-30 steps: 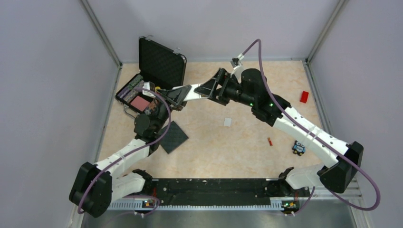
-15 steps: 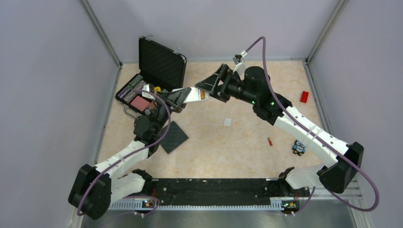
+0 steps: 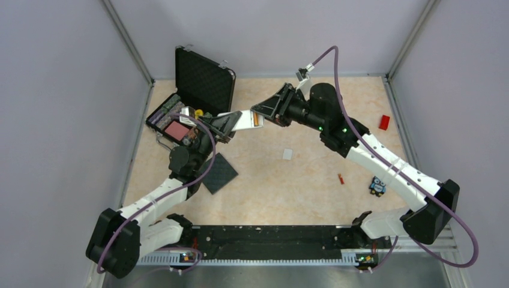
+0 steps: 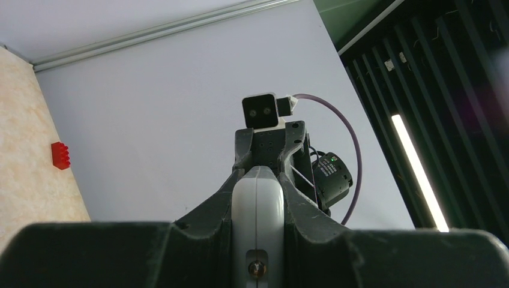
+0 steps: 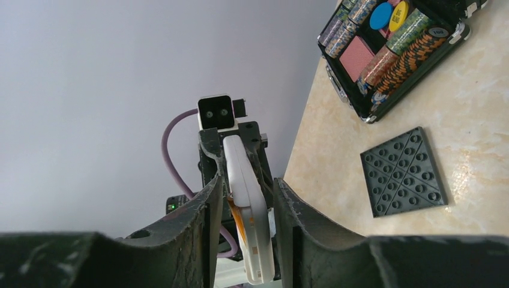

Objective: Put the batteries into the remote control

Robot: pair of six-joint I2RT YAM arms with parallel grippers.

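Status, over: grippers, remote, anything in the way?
Left gripper shut on remote control, aloft. Right gripper straddling its end, contact unclear. Orange battery at slot. Nothing blocking.

Far left of the surface (image 3: 270, 198): open black case (image 3: 204, 81) holding poker chips (image 5: 408, 48). Near it, black studded baseplate (image 3: 218, 173). Centre: small white tile (image 3: 287, 154). Right: red brick (image 3: 384, 122), small multicoloured object (image 3: 377, 187).

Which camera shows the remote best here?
Right wrist: the small white-grey rectangular remote control sits mid-frame, lengthwise, a thin orange-red battery at its side. Left wrist shows only its narrow end; top external, a small white sliver.
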